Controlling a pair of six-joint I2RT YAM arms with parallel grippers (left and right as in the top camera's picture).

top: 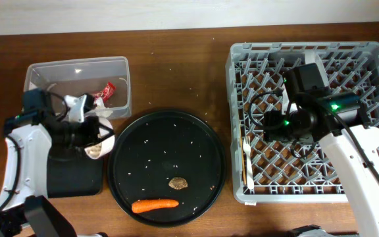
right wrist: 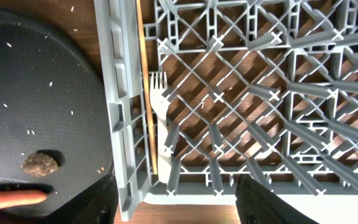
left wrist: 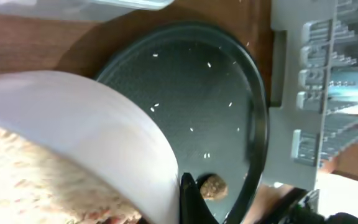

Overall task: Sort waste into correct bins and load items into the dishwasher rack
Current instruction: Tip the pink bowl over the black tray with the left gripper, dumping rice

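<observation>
**Scraps could miss the bin**

Over the large grey plastic dishwasher rack my right hand hangs open, empty. My left hand is clamped on the round white bowl, beside the shallow black rectangular tray. Tipping here could spill beige grainy scraps onto the desk. The bowl hides how I hold it.

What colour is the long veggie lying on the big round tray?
Orange. The carrot shows best in the overhead view, on the round black tray.
</observation>
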